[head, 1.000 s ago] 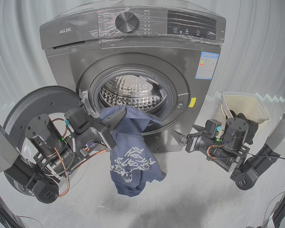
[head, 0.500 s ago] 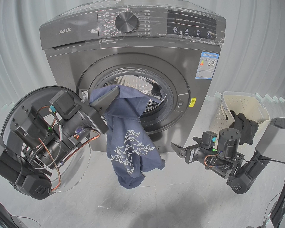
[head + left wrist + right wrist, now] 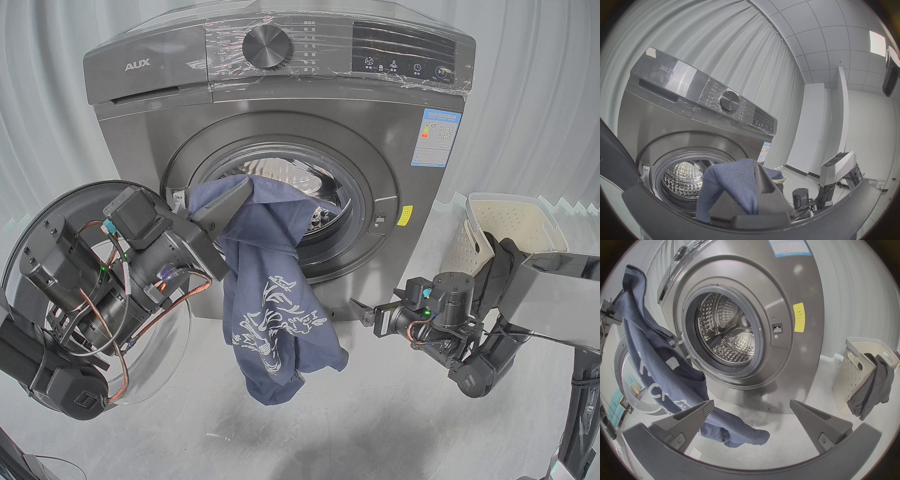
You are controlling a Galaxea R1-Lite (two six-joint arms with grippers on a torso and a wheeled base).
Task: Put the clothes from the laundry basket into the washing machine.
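Pinching navy T-shirt (image 3: 275, 300) in left gripper (image 3: 240, 190), newly lifted to 9 o'clock of washing machine (image 3: 375, 144) opening, load-ready; right gripper (image 3: 750, 404) spread, lowered.

Navy shirt (image 3: 275, 294) w/ white print; cream basket (image 3: 465, 247), prob. black garment (image 3: 875, 387).

Washing machine (image 3: 275, 125): centre and top of frame.
Door (image 3: 81, 209): left-centre, swung open beside the drum opening.
Shirt (image 3: 269, 294): centre, hanging from the left jaws before the opening.
Laundry basket (image 3: 512, 219): right-centre, beside the machine; a garment (image 3: 494, 259) over its rim.
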